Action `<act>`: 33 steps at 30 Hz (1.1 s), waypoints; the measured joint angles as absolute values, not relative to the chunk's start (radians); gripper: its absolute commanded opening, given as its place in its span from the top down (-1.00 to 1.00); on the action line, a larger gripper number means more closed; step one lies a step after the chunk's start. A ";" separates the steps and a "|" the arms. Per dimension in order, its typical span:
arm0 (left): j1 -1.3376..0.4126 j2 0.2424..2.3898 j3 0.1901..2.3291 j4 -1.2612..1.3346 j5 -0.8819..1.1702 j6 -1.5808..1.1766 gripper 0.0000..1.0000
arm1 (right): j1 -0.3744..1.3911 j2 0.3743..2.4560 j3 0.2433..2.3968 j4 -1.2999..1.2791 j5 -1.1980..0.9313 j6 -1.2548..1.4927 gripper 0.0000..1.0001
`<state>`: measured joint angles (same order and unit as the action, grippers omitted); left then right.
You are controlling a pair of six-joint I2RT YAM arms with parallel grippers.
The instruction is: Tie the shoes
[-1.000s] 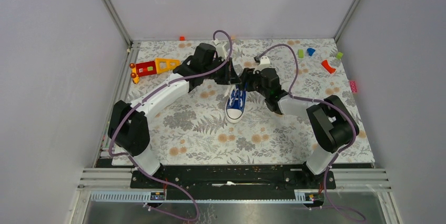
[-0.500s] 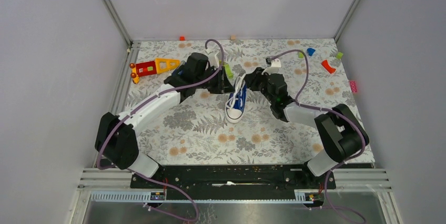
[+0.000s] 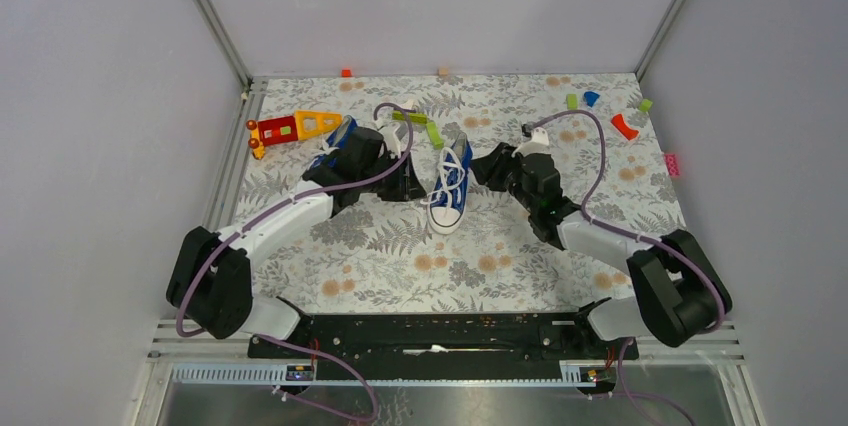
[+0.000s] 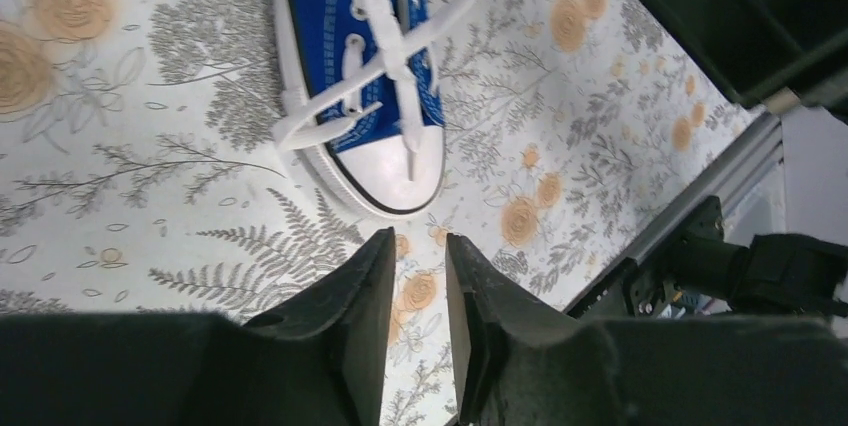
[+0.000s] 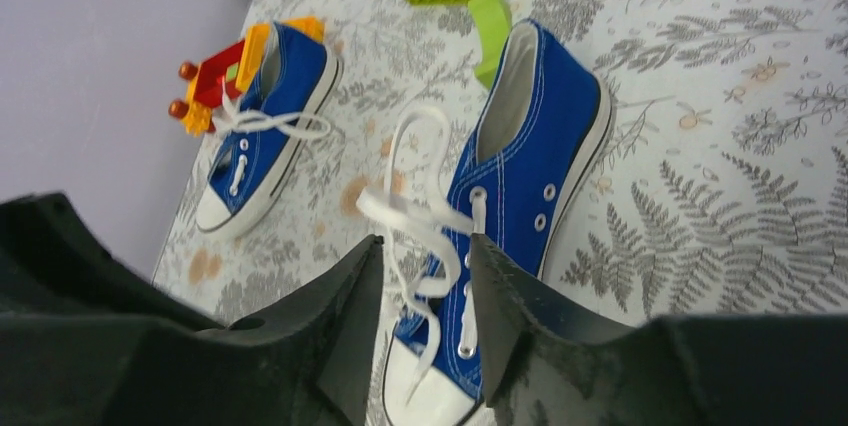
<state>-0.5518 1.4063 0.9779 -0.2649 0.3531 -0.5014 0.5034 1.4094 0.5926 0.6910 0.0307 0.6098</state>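
Observation:
One blue sneaker [image 3: 447, 196] lies mid-table, white toe cap toward the arms, its white laces [image 3: 451, 164] loose over the tongue. It also shows in the left wrist view [image 4: 365, 76] and the right wrist view [image 5: 530, 146]. The second sneaker [image 5: 265, 116] lies to the left by the toy, mostly hidden under my left arm in the top view [image 3: 334, 139]. My left gripper [image 3: 417, 184] [image 4: 420, 246] is just left of the middle shoe, slightly open and empty. My right gripper [image 3: 483, 168] [image 5: 425, 246] is just right of it, open; lace loops show beyond its fingers.
A red-orange-yellow toy [image 3: 290, 128] lies at the back left, also in the right wrist view [image 5: 215, 81]. Green bricks [image 3: 425, 126] lie behind the shoe's heel. Small coloured blocks [image 3: 623, 126] are scattered at the back right. The enclosure walls stand close on both sides.
Both grippers were close together over the shoe's heel end; they have moved apart and back toward the arms, now flanking the shoe. The laces have dropped onto the shoe.

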 measured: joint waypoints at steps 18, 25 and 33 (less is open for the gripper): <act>-0.520 1.612 0.966 0.074 0.357 -0.489 0.00 | 0.502 1.437 0.794 0.229 -0.164 0.495 -0.02; -0.520 1.700 1.003 0.147 0.367 -0.489 -0.02 | 0.502 1.537 0.821 0.242 -0.224 0.507 0.19; -0.520 1.785 1.057 0.186 0.369 -0.489 -0.01 | 0.502 1.586 0.871 0.255 -0.227 0.506 0.55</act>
